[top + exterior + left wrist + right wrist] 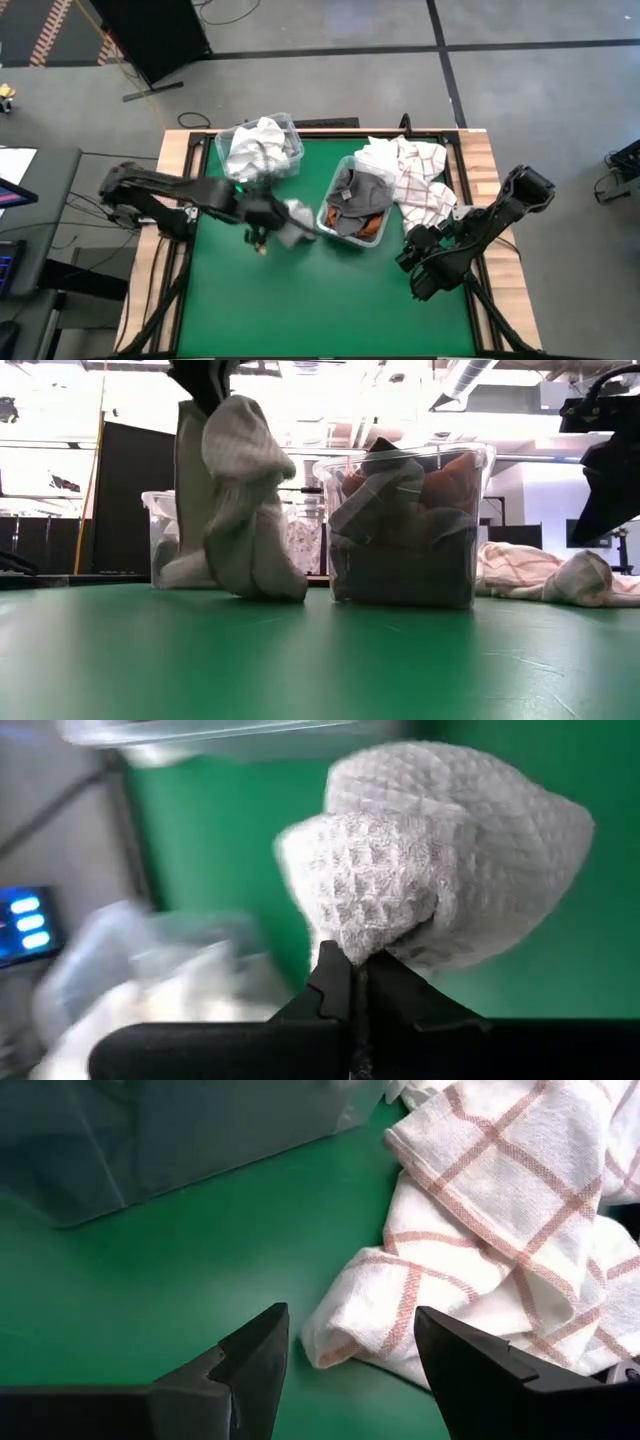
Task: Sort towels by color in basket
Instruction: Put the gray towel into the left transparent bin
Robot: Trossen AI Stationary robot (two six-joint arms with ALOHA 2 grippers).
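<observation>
Light grey towel [440, 870] clamped in left pincer [355, 975]; right pincer [350, 1342] wide apart, unladen, beside checked towel [500, 1230]

My green-covered worktop [300, 300] carries two clear plastic bins [355, 200], and a heap of red-checked white towels [415, 175] beside them.

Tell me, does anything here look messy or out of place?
Yes: a heap of red-checked white towels sprawls loose on the green table beside the bin of dark towels, unsorted. The left gripper dangles a light grey towel; the right gripper waits open.
</observation>
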